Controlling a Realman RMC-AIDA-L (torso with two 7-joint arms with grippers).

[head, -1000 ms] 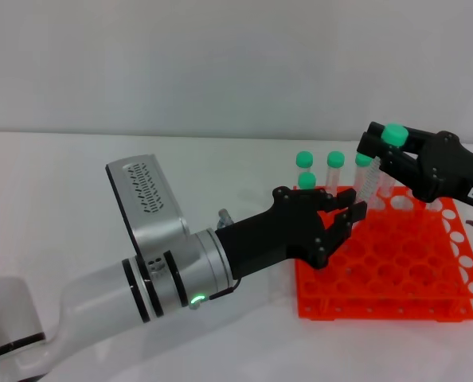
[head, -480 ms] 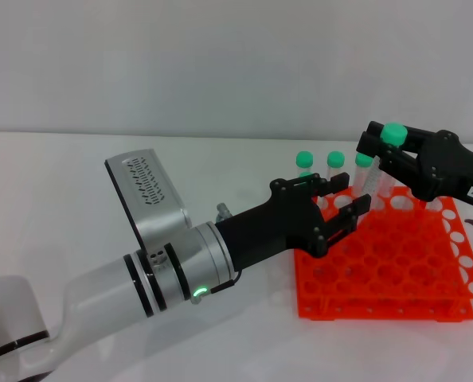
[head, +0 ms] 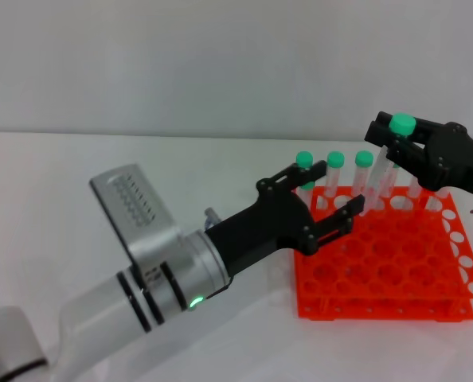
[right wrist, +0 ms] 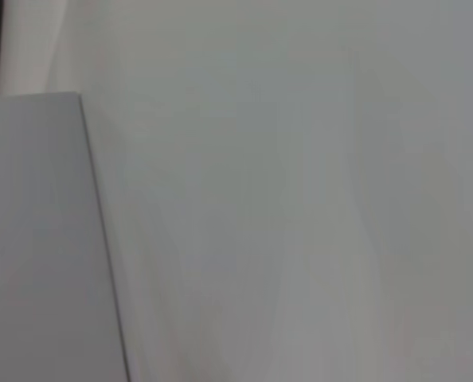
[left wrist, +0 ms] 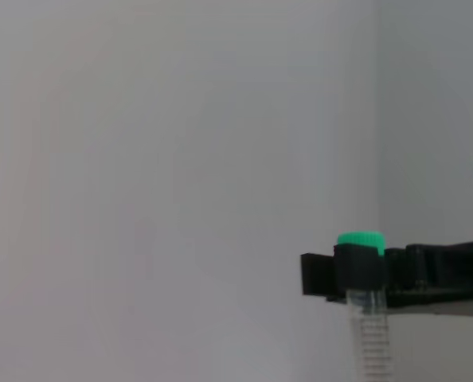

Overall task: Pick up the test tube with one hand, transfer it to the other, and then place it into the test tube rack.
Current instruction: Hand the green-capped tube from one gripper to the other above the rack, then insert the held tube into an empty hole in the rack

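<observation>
Right hand (head: 416, 147), black with white wrist label, above far right corner of test tube rack (head: 388, 270); fingers closed round test tube (head: 386, 163) just below green cap, tube hanging near upright, lower end over far row of holes. Left hand (head: 308, 215), on silver-grey forearm, fingers spread, holding nothing, hovering over rack's left part, apart from tube. Step in hand, judged: placement after transfer. Next move calls for aligning tube tip with free hole, straight descent, then release. Several other capped tubes (head: 334, 171) stand nearby: collision risk.
</observation>
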